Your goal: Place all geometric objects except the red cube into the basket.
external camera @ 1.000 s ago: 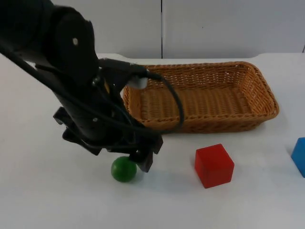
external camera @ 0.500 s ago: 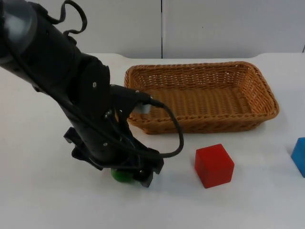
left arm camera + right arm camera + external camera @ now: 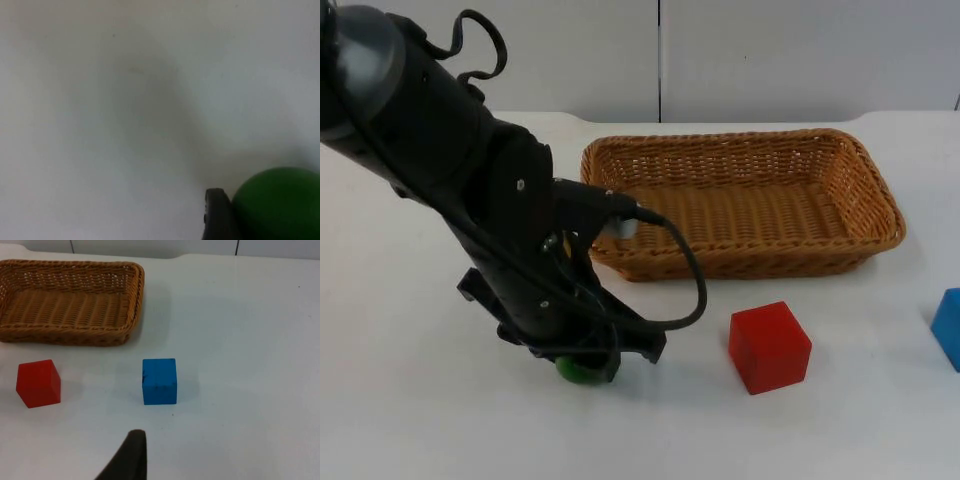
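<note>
While the left hand point(image 3: 588, 362) sits low over the green ball point(image 3: 578, 369) near the desk's point(image 3: 400, 400) front edge, grip state unclear, it should clamp squarely before lifting over the basket's point(image 3: 740, 262) near rim, leaving the red cube point(image 3: 769, 346); the blue cube point(image 3: 159, 381) waits by the right edge under the idle right hand point(image 3: 131, 452).

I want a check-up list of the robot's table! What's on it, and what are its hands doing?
Surface: white table, dry and unmarked.
Job's things: green ball on the table under the left arm; blue cube and red cube on the table in front of the basket, which holds nothing.
Clutter: nothing seen.
Grippers: left gripper down over the green ball, a finger beside it; right gripper waits above the table near the blue cube.
Cables: left out.
Surroundings: grey partition wall behind.
</note>
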`<state>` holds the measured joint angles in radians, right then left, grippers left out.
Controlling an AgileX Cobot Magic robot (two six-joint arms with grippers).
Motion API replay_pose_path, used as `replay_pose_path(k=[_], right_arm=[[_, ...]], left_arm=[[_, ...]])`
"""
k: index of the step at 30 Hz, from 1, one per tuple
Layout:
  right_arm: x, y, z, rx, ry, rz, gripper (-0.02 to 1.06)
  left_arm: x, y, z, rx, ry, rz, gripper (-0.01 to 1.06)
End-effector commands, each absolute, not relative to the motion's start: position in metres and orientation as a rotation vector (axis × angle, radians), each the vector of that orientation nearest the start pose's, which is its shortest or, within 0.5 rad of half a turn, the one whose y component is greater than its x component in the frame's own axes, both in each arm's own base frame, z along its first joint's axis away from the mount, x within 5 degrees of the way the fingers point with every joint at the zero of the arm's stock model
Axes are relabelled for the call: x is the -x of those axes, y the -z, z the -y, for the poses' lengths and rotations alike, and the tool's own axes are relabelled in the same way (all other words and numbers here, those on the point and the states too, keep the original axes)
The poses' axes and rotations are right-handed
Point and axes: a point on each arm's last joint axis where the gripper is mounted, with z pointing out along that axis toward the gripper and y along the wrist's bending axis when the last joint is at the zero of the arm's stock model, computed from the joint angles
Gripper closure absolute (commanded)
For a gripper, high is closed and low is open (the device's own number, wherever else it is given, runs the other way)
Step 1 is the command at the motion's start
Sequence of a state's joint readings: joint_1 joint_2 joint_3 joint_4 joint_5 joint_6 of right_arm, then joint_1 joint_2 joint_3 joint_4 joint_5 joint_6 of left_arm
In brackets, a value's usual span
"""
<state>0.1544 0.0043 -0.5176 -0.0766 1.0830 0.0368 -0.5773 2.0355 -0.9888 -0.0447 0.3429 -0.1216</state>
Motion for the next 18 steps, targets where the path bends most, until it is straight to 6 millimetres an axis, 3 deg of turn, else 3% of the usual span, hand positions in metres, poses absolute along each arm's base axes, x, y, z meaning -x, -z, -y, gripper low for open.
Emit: replay_pose_path(k=[1, 8, 13, 14, 18], right_arm=[[0.007, -0.281, 0.008, 0.107, -0.021, -2.040, -0.01], [0.007, -0.281, 0.008, 0.107, -0.021, -2.040, -0.01], [0.007, -0.281, 0.008, 0.107, -0.021, -2.040, -0.01], [0.007, -0.281, 0.008, 0.107, -0.021, -2.040, -0.01], [0.007, -0.281, 0.008, 0.107, -0.021, -2.040, -0.01]], left_arm=[[-0.289, -0.082, 0.193, -0.588, 0.167, -2.837, 1.04], [-0.286, -0.116, 0.191, -0.593, 0.184, -2.793, 1.05], [-0.280, -0.166, 0.187, -0.579, 0.229, -2.701, 1.05], [-0.280, -0.166, 0.187, -0.579, 0.229, -2.701, 1.05], [-0.274, -0.197, 0.182, -0.599, 0.237, -2.627, 1.05]])
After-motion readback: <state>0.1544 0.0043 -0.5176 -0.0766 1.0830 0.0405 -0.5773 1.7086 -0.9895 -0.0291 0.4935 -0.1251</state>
